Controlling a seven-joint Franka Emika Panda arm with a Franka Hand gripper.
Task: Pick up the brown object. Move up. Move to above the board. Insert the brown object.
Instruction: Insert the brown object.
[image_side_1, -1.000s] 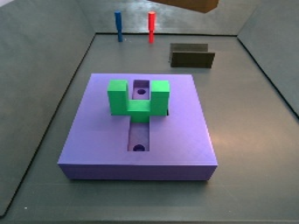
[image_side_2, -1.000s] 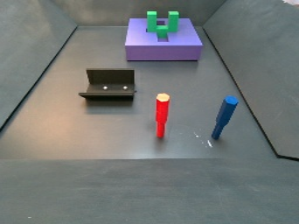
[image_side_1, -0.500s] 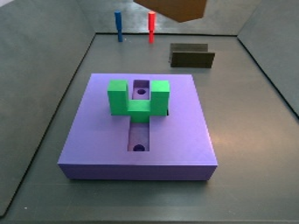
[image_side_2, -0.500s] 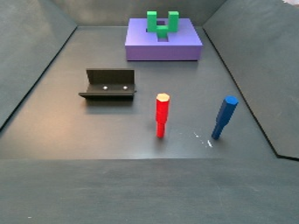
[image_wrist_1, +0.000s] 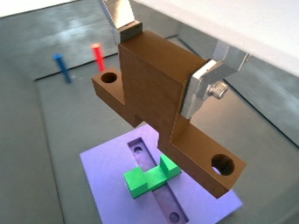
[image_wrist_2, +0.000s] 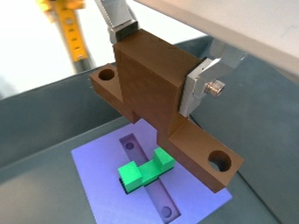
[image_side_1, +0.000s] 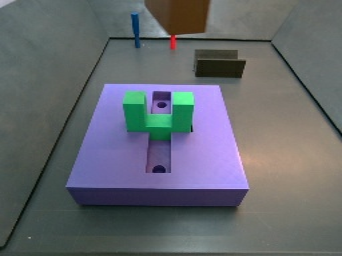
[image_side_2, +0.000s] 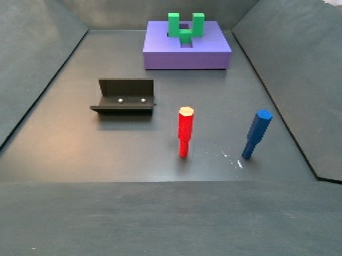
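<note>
Pick and lift look done: gripper (image_wrist_1: 170, 63) clamped on wood-brown holed-bar block (image_wrist_1: 158, 96), high above lavender slotted board (image_wrist_1: 111, 166) with green U-block (image_wrist_1: 149, 178); lowering and insertion left.

I see the brown object (image_wrist_1: 163, 92) as a wood-brown upright block on a flat narrow bar with a round hole near each end. It is clamped between the silver fingers of the gripper (image_wrist_1: 163, 61), lifted clear of the floor, directly above the board (image_wrist_1: 111, 162) in both wrist views. In a side view it shows only partly at the upper edge (image_side_1: 178, 14). The board is a flat lavender-purple slab resting on the floor, with a central lengthwise slot (image_side_1: 160, 150), round holes, and a green U-shaped block (image_side_1: 156, 112) upright on top
</note>
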